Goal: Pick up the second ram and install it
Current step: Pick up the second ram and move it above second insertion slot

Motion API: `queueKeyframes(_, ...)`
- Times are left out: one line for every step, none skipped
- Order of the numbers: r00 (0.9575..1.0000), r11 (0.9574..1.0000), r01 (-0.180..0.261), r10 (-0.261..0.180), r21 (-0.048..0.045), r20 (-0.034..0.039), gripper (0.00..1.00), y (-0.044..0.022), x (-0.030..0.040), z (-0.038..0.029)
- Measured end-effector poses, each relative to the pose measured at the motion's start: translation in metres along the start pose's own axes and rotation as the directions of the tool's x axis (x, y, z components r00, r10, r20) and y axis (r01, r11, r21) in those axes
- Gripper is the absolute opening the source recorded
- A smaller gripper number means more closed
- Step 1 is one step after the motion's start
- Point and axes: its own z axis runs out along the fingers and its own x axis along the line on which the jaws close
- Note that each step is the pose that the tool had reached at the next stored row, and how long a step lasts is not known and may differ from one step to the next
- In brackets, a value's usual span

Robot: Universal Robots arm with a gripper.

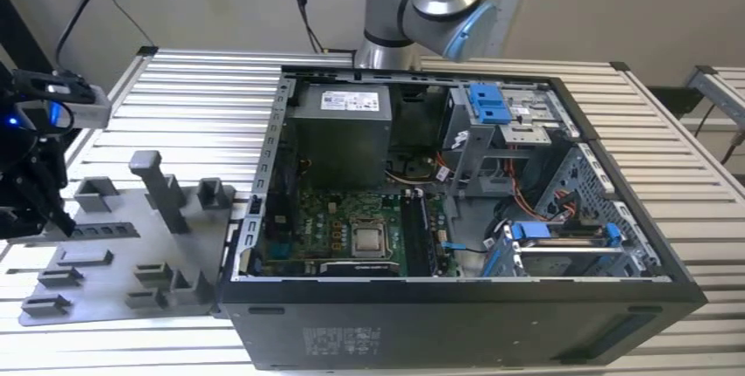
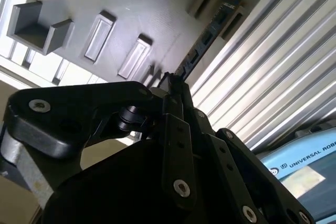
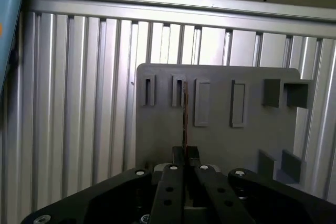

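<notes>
Gripper [image 3: 186,153]: pinched shut on the middle of the second ram [image 3: 185,116], as seen in both wrist views.
Second ram: stood edge-on as a thin dark strip over the grey holder plate [image 3: 220,140], with its far end at one of the narrow slots; could not tell whether seated or lifted.
Holder plate: lay on the slatted metal table [image 1: 198,88], at the exterior view's left of the computer case [image 1: 652,273].
Computer case: lay open with the motherboard [image 1: 326,228] facing up, well apart from the gripper.
</notes>
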Motion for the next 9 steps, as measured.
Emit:
queueKeyframes(1.0000, 1.0000, -0.001, 0.001, 0.0001, 0.0001, 0.14, 0.0000, 0.0000, -0.0010)
queueKeyframes(1.0000, 1.0000, -0.001, 0.001, 0.0001, 0.0001, 0.14, 0.0000, 0.0000, -0.0021)
queueKeyframes(1.0000, 1.0000, -0.002, 0.002, 0.0000, 0.0001, 0.14, 0.0000, -0.0001, -0.0031)
queueKeyframes(1.0000, 1.0000, -0.003, 0.003, 0.0001, 0.0001, 0.14, 0.0001, -0.0001, -0.0041)
queueKeyframes(1.0000, 1.0000, -0.005, 0.005, 0.0002, 0.0002, 0.14, 0.0001, -0.0001, -0.0052)
queueKeyframes(1.0000, 1.0000, -0.006, 0.006, 0.0001, 0.0001, 0.14, 0.0001, -0.0001, -0.0064)
queueKeyframes(1.0000, 1.0000, -0.008, 0.008, 0.0002, 0.0002, 0.14, 0.0001, -0.0002, -0.0074)
queueKeyframes(1.0000, 1.0000, -0.009, 0.009, 0.0002, 0.0002, 0.14, 0.0001, -0.0002, -0.0085)
queueKeyframes(0.9999, 0.9999, -0.011, 0.011, 0.0002, 0.0002, 0.14, 0.0002, -0.0002, -0.0095)
